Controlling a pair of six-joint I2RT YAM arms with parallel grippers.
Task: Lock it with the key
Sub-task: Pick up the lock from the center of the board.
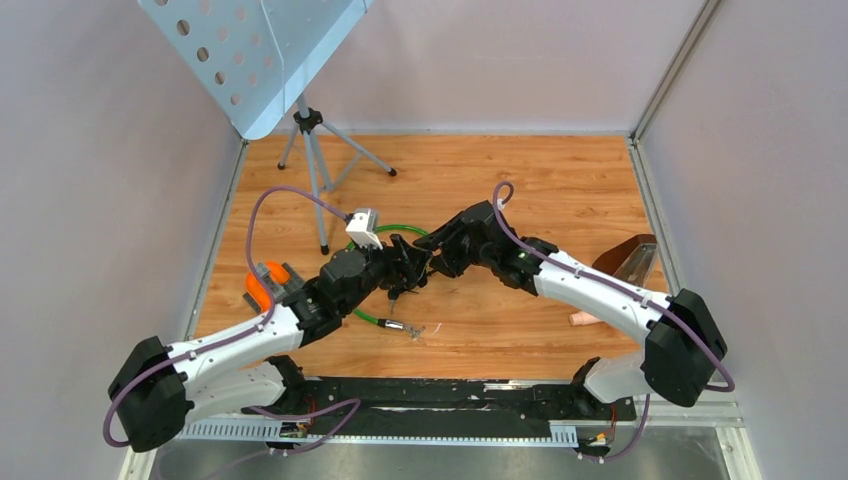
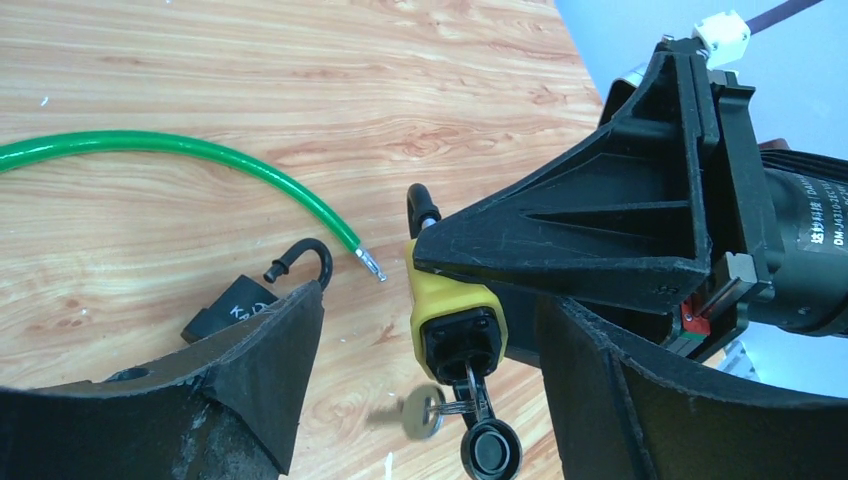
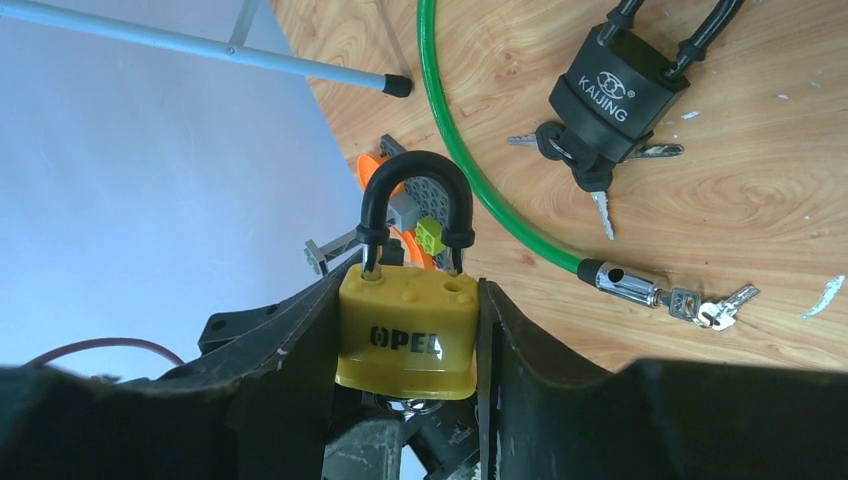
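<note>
A yellow padlock marked OPEL is held above the table with my right gripper shut on its body. Its black shackle stands raised, the right leg's end just above its hole. In the left wrist view the padlock shows its underside, where a key sticks in the keyhole. A black cap and a blurred silver key dangle from it. My left gripper is open, one finger either side of the lock's underside and the key, touching neither. In the top view both grippers meet at mid-table.
A black padlock with keys lies on the wood beside a green cable, whose metal end carries small keys. A tripod stands at the back left. An orange part sits left, a brown object right.
</note>
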